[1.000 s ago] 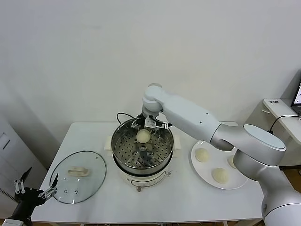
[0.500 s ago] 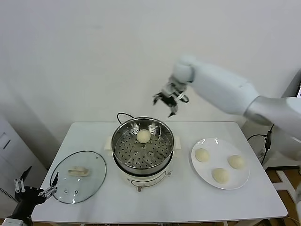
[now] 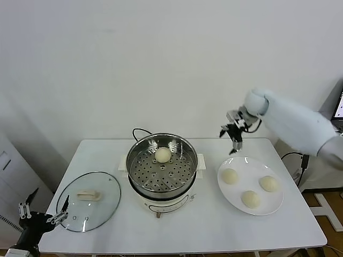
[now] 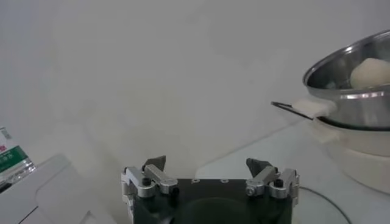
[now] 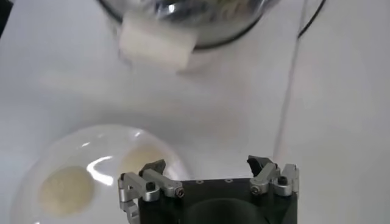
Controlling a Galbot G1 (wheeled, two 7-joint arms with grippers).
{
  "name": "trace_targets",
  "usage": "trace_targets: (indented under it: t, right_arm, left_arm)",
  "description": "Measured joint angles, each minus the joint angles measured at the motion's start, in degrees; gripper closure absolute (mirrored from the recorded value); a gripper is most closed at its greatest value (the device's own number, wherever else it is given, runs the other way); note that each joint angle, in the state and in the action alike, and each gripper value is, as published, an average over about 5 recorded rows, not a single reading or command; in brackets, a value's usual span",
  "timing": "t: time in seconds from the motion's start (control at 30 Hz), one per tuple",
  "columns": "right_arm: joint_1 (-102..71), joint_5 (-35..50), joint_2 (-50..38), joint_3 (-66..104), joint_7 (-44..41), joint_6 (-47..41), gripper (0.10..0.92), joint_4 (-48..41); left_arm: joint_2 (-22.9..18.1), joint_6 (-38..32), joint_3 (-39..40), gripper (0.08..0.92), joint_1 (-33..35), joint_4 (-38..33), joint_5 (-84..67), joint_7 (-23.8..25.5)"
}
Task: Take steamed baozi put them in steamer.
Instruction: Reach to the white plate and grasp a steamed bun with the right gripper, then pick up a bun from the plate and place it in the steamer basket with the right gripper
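- Head view: the white table [image 3: 214, 225] carries everything, with the steamer [image 3: 162, 167] at its middle, a round steel basket on a white cooker base
- The glass lid [image 3: 89, 200] lies flat on the table to the robot's left of the steamer, near the table's front edge
- The white plate [image 3: 250, 184] sits to the robot's right of the steamer, apart from it
- The right gripper [image 3: 232, 134] hangs in the air above the far edge of the plate, fingers spread and holding nothing
- The left gripper [image 3: 42, 214] is parked low off the table's front left corner, beside the lid, fingers apart and empty
- Three steamed baozi [image 3: 250, 198] rest on the plate, well spaced
- One baozi in the steamer [image 3: 163, 155] lies on the perforated floor toward the far wall
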Motion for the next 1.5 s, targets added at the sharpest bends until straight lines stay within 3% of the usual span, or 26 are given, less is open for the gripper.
trace_targets:
  t: [0.83,1.13,1.4,1.5]
  right_arm:
    - [-12.11,-3.63,0.99,7.72,3.62,-1.45,0.218,-5.13]
    - [-12.99,-4.01,1.35,8.05,4.40,-1.78,0.328,-5.78]
    - [-12.52,-3.21,1.09,7.71,4.32,-2.02,0.505,-5.38]
    - [-11.38,-2.05,0.66,6.63,3.96,-2.08,0.528,-4.79]
  left_arm:
    - [-0.49,-0.31,-1.08,0.177,2.32,-0.91,0.26,-0.30]
    - [-0.43,-0.53,-1.15,0.177,2.49,-0.72,0.19,-0.30]
    - [-0.42,-0.64,-1.16,0.177,2.46,-0.72,0.19,-0.26]
    - [-0.43,-0.63,-1.17,0.177,2.36,-0.78,0.19,-0.25]
